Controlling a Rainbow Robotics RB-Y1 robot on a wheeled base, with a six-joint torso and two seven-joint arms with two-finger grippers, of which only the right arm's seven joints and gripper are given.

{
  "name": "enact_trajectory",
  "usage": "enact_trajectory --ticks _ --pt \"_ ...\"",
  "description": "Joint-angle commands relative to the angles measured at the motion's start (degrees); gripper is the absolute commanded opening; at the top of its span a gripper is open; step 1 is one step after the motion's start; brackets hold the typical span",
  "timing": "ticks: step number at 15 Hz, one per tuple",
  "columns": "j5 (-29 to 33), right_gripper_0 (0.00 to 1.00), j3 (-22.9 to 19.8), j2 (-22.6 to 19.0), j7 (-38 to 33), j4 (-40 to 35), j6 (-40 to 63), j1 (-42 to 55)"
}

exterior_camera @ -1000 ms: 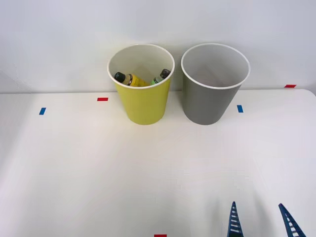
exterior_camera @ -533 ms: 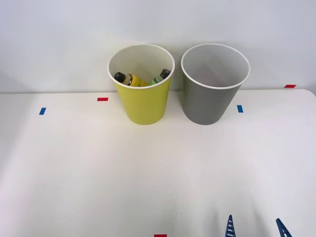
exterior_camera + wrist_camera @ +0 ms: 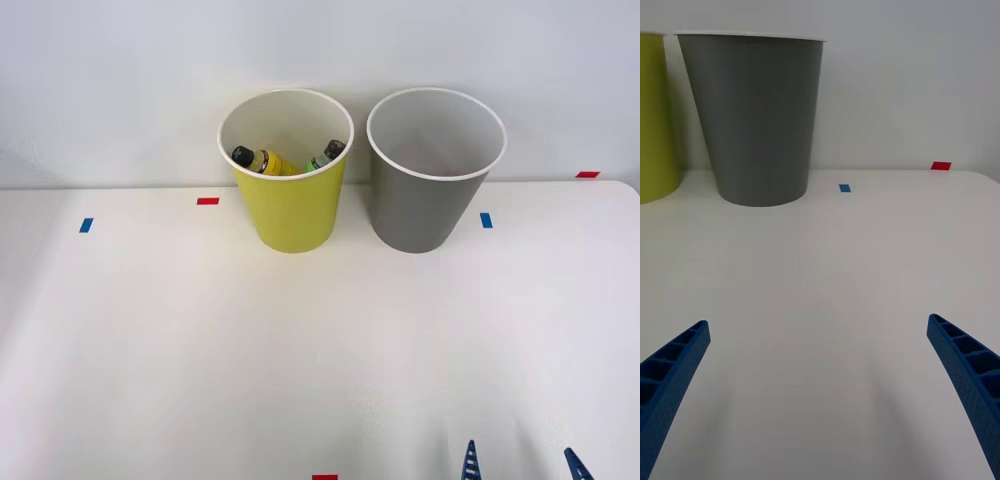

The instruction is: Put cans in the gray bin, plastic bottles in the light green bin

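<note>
Front view shows the right gripper (image 3: pixel 521 463) at the near edge of the white table (image 3: pixel 150 350), its blue ribbed fingers (image 3: pixel 670 375) spread wide and holding nothing. Over the last second it has drawn back toward the robot, so less of it shows. Far across the table stand two bins side by side: the light green bin (image 3: pixel 290 215) on the left, holding both plastic bottles (image 3: pixel 262 160), and the gray bin (image 3: pixel 425 215) on the right. Sorting looks finished.

A white table (image 3: pixel 150 350) carries small tape marks (image 3: pixel 208 201) (red and blue).
</note>
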Motion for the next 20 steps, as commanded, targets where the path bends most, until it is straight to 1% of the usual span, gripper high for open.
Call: enact_trajectory --ticks 1,20 --pt "0.03 1.00 -0.01 0.00 -0.01 -0.01 0.01 0.00" --pt "0.03 1.00 -0.01 0.00 -0.01 -0.01 0.01 0.00"
